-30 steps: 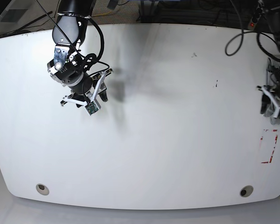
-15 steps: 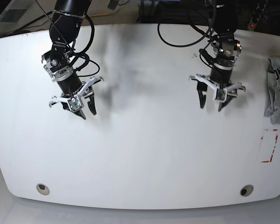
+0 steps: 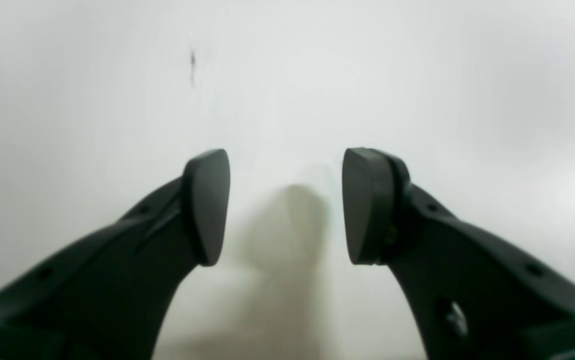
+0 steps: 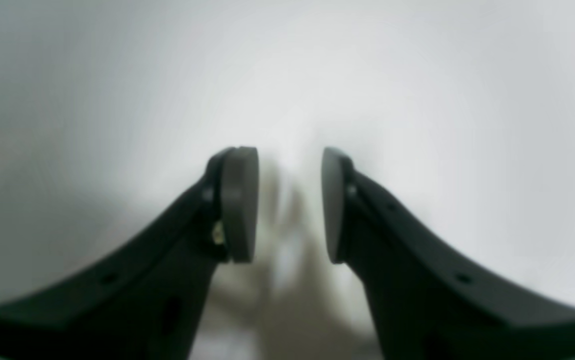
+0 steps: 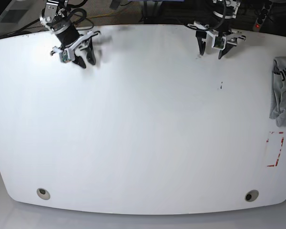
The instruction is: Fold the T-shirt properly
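T-shirt (image 5: 284,90), grey w/ black lettering, sits bunched on the white table (image 5: 138,143) at its R edge as the base view shows it, nearer the far R corner than the near one; part of it runs out of frame. Red marks (image 5: 275,149) on the tabletop lie just below it in that view, along the same edge.

L gripper (image 5: 211,50) is over the table's far edge area, R of centre in the base view, well apart from the shirt. Its jaws are apart, w/ only white surface showing btwn the black fingers (image 3: 207,207) in the L wrist view. R gripper (image 5: 85,58) is near the far L corner, also w/ jaws apart & nothing btwn them; R wrist view is blurry but the gap shows OK. Can't tell if either one touches the tabletop.

Two round fittings are set in the table near its near corners: L one (image 5: 43,193) & R one (image 5: 251,195), as seen in the base view. Small dark mark (image 5: 221,85) on the surface btwn L gripper & shirt, nearer the gripper's side.
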